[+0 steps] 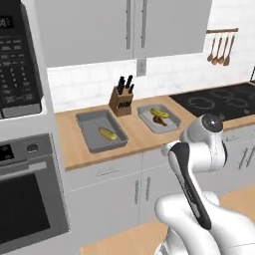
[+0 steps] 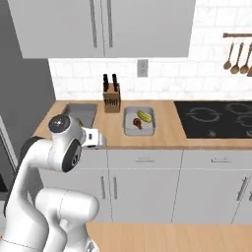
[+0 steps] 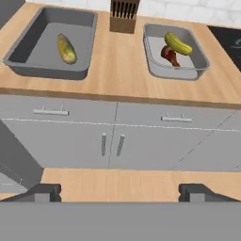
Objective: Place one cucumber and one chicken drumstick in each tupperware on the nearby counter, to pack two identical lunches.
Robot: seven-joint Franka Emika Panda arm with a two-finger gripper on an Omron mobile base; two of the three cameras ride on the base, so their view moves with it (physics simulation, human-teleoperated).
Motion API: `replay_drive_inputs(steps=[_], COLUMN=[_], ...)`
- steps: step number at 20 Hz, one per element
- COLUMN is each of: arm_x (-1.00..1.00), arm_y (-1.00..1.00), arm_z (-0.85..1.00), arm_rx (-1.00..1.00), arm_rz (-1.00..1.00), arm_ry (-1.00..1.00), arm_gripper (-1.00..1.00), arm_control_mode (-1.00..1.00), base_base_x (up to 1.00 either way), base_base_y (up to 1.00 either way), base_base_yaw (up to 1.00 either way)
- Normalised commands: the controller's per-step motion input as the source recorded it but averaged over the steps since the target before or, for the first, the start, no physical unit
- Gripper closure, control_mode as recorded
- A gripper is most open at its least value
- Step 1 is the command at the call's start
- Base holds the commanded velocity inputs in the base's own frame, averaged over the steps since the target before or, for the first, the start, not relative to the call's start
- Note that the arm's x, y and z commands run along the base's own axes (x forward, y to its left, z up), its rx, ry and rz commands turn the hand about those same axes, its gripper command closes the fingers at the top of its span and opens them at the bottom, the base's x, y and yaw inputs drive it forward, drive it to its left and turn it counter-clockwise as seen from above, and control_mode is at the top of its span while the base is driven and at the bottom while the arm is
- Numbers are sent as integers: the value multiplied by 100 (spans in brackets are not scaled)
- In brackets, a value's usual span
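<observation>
Two grey tupperware trays sit on the wooden counter. The left tupperware holds one cucumber, seen too as the cucumber. In the right tupperware lie a cucumber and a brown chicken drumstick; the right base view shows this tray with both inside. My gripper is open and empty, pulled back from the counter in front of the cabinet doors, its fingertips far apart. My arm hides part of the left tray in the right base view.
A knife block stands at the back between the trays. The black stovetop lies to the right, and a microwave and oven to the left. Utensils hang on the wall. Grey cabinet doors stand over wooden floor.
</observation>
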Motion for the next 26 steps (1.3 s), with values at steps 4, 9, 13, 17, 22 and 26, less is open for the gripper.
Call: replay_drive_inputs(steps=[4, 9, 13, 17, 22, 26], arm_x=[0, 0, 0, 0, 0, 0], arm_y=[0, 0, 0, 0, 0, 0], arm_z=[0, 0, 0, 0, 0, 0], arm_rx=[0, 0, 0, 0, 0, 0], arm_rz=[0, 0, 0, 0, 0, 0], arm_ry=[0, 0, 0, 0, 0, 0], arm_gripper=[-100, -100, -100, -100, -100, -100], arm_control_mode=[100, 100, 100, 100, 100, 100], base_base_x=[-99, -66, -52, -32, -34, -7], base_base_y=[-34, 11, 68, 100, 100, 100], base_base_yaw=[64, 85, 81, 68, 73, 65])
